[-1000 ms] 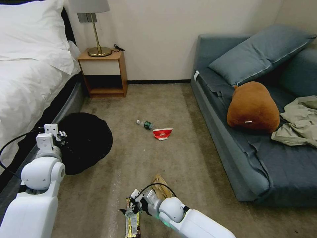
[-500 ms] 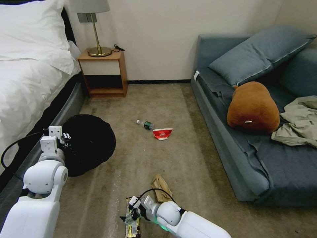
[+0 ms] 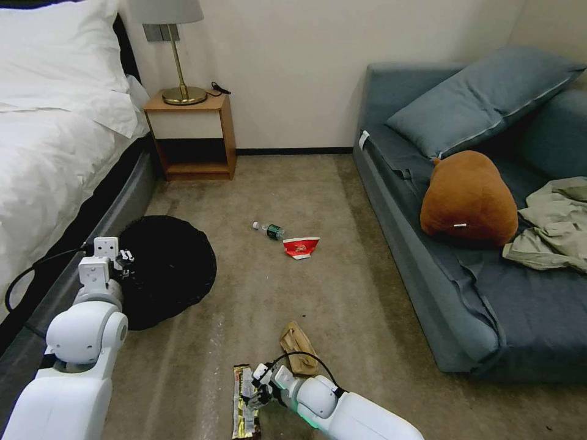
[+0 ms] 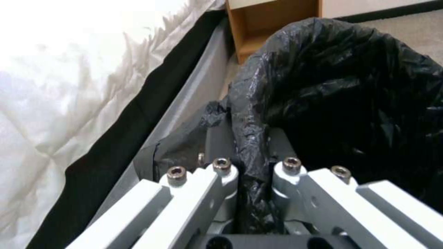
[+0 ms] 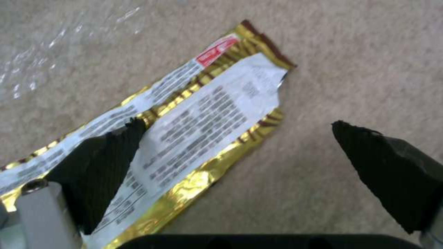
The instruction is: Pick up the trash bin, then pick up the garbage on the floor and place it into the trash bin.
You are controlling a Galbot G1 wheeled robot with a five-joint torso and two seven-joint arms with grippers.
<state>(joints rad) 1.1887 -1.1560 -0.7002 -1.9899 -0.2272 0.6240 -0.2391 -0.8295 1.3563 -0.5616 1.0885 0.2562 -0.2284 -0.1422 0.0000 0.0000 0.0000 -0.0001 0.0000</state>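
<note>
Two pincers (image 3: 124,261) (image 3: 252,396): bin-clamped, wide over wrapper (image 5: 184,138).

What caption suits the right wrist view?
Open right gripper poised over the gold snack wrapper on the carpet.

White arms (image 3: 79,366); black cables (image 3: 30,272); seemingly black fingertips (image 5: 392,173)

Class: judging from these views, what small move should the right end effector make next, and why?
Probably lower and close. The right end effector is open above the long gold-brown foil snack wrapper, which lies flat on the carpet, one finger over it. The left end effector grips the black-bagged bin.
</note>
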